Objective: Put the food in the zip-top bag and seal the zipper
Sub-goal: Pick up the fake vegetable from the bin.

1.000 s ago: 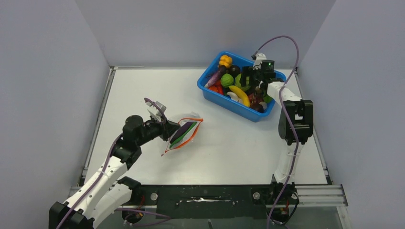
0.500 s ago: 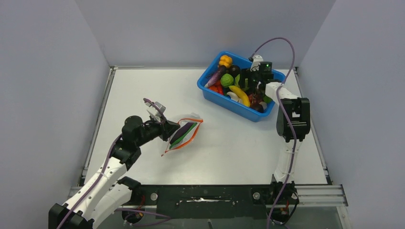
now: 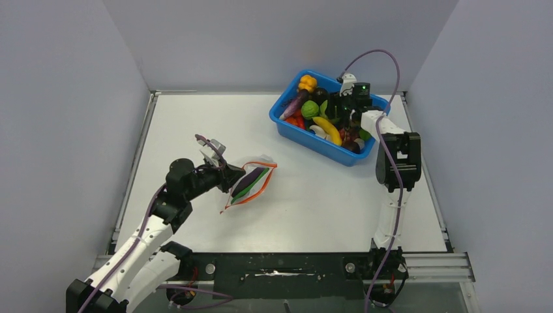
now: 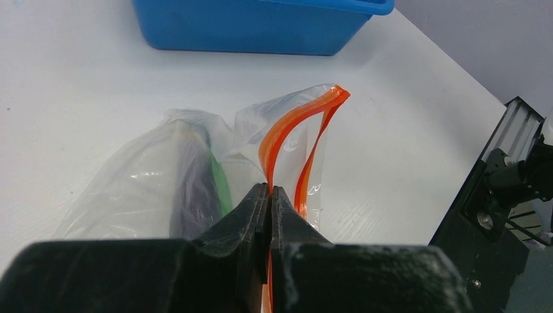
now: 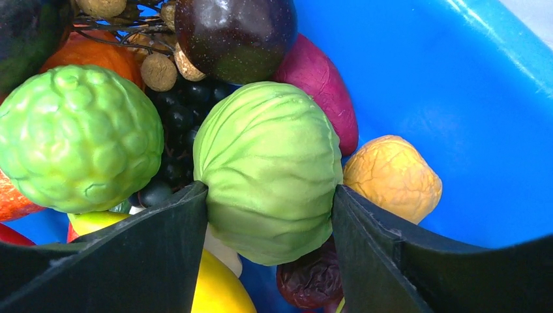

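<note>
Since a second ago the right tool point(image 3: 343, 109) has sunk a little deeper and leftward into the blue bin point(image 3: 313, 144), and its fingers point(image 5: 163, 254) have drawn in; the left arm has not shifted

Count: two arms, two tools, one bag, one bin. The clear bag point(image 3: 253, 182) holds two pieces of food, a dark purple piece point(image 4: 190, 195) and a green piece point(image 4: 220, 188) lying side by side. The bin holds a heap; from the right wrist at least seven pieces show

The right tool is grasping a ridged green ball point(image 5: 267, 169), one finger against each side of it. Crowding it are a bumpy green fruit point(image 5: 78, 137) to the left, black grapes point(image 5: 175, 124) between the two, a dark plum point(image 5: 235, 36) above, a magenta piece point(image 5: 324, 91) touching it behind, a tan wrinkled piece point(image 5: 391, 176) just beside the right-hand finger, and a yellow piece point(image 5: 218, 293) underneath. From above, a banana point(image 3: 328, 129) lies near the tool

The bag lies on the white counter point(image 3: 313, 202), well apart from the bin. The left tool point(image 4: 269, 191) is clenched on one side of the orange zipper point(image 4: 287, 127); the other side of the strip bows away, so the mouth gapes
</note>
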`<state>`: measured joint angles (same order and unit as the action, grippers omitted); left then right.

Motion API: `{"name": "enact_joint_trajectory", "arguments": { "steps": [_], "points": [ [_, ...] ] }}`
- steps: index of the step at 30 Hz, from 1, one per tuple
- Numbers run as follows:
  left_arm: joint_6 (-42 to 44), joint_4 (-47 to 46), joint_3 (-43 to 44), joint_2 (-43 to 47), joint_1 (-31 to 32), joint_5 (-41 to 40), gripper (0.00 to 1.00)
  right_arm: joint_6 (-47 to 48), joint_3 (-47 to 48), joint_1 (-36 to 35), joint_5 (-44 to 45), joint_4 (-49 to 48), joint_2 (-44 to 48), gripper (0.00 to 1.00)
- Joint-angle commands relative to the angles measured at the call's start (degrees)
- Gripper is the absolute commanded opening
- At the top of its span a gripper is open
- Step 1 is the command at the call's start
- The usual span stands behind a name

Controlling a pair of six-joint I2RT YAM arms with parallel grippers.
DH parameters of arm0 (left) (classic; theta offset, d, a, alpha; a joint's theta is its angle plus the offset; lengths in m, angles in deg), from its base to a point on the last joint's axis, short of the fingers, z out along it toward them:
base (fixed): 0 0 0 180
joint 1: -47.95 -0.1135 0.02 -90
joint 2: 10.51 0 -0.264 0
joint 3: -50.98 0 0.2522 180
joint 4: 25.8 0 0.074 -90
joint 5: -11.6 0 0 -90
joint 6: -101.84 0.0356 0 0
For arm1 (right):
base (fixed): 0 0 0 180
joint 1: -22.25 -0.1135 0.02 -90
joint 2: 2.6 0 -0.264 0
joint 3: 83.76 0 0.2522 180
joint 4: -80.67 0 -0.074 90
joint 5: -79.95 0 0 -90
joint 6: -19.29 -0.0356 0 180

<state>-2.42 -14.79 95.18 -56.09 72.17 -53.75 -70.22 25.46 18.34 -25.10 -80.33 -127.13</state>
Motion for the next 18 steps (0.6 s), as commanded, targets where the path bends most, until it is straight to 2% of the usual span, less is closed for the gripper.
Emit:
{"name": "enact_joint_trajectory", "arguments": {
  "steps": [1, 10, 18],
  "points": [
    [1.2, -1.8, 0.3, 1.2, -0.4, -0.2, 0.00, 2.0, 0.0, -0.3, -0.8, -2.7, 1.9, 0.60],
    [1.0, -1.7, 0.6, 2.3, -0.4, -1.5, 0.00, 4.4, -4.6, -0.9, 3.3, -1.4, 9.1, 0.49],
    [-2.2, -1.2, 2.7, 1.1, -0.3, -5.8, 0.00, 4.8, -11.5, -1.2, 6.8, -1.4, 16.2, 0.46]
  ]
}}
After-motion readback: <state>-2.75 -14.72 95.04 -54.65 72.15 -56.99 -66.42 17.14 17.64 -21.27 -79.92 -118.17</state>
